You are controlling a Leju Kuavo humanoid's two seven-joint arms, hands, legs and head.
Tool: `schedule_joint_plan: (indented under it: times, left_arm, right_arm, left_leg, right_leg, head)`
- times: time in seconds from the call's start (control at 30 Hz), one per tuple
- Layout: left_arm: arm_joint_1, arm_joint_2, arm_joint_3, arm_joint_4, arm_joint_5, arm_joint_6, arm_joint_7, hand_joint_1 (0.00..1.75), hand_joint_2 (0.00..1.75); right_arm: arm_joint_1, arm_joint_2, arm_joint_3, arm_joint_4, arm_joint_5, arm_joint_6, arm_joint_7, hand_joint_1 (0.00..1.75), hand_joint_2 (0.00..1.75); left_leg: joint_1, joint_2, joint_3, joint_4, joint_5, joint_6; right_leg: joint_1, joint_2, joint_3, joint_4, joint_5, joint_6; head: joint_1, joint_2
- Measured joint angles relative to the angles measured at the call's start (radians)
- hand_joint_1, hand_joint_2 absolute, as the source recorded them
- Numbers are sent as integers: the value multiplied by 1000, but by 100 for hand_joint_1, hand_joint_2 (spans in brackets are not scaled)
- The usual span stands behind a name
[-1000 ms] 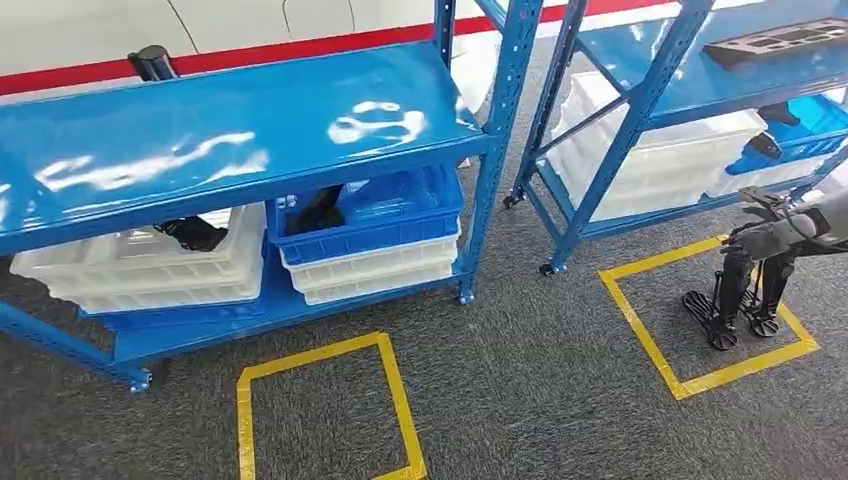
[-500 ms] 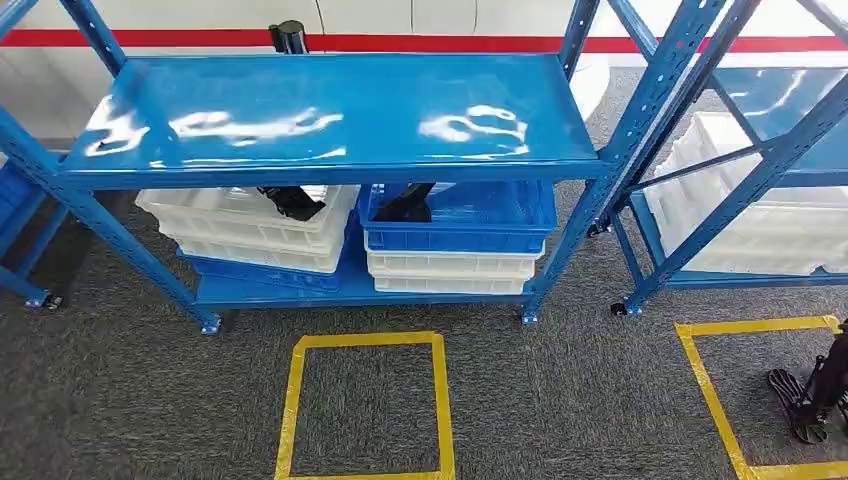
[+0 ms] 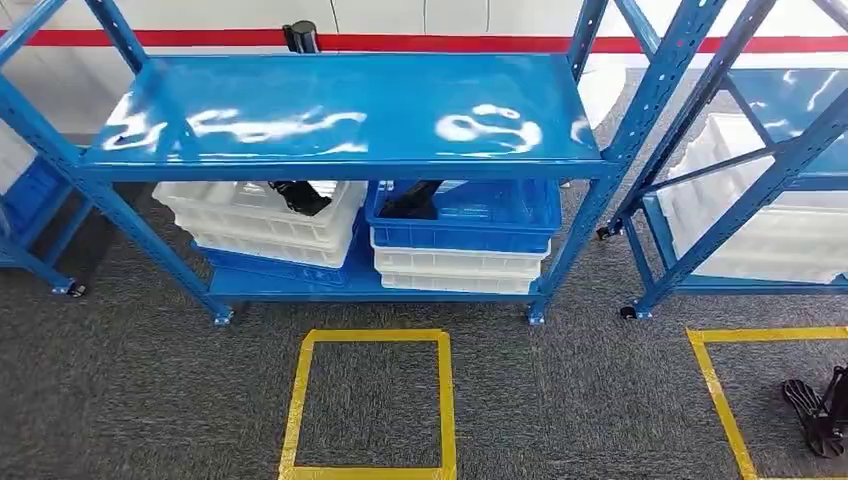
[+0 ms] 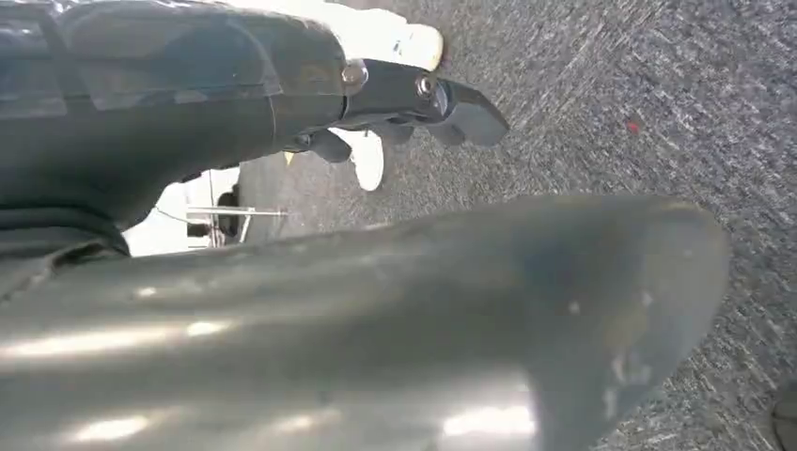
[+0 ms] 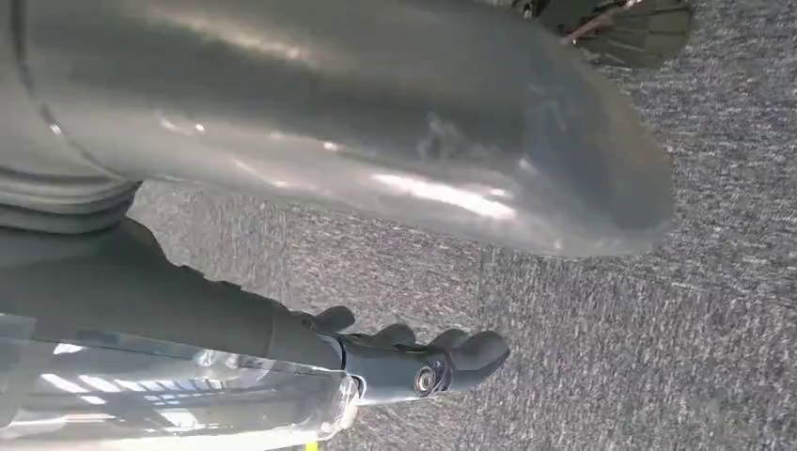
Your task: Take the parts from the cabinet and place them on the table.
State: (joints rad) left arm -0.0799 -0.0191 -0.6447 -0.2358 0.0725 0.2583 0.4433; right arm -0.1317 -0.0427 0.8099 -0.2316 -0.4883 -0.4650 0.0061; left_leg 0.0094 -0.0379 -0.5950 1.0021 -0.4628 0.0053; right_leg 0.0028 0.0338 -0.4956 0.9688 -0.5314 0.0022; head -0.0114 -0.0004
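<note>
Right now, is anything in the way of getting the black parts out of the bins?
Yes. The black parts lie in a white bin and a blue bin on the bottom level, right under the blue shelf, which covers them from above. The front looks open. The left hand and right hand hang over the carpet, empty.

The robot's left hand [image 4: 395,103], a dark many-fingered hand behind a grey ribbed cover, reached from the upper left of the left wrist frame toward its upper middle, its thick grey thumb sweeping across the lower half. Its dark fingers [image 4: 465,108] lay gently curved side by side, gripping nothing. The right hand [image 5: 414,362], of the same grey and dark build, sat in the lower middle of the right wrist frame, thumb across the top, fingers [image 5: 475,349] likewise loosely extended and empty.
</note>
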Motion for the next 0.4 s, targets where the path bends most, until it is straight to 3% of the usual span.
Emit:
schedule_joint_plan:
  times: [0.4]
  left_arm:
    - [-1,1,0,0,1,-16,22,0,0]
  right_arm:
    - [9,4,2,0,0,-2,-8,0,0]
  left_leg:
    - [-3,5,0,0,-6,0]
  right_leg:
    - [-3,2,3,-4,-4,1]
  head:
    - [2,0]
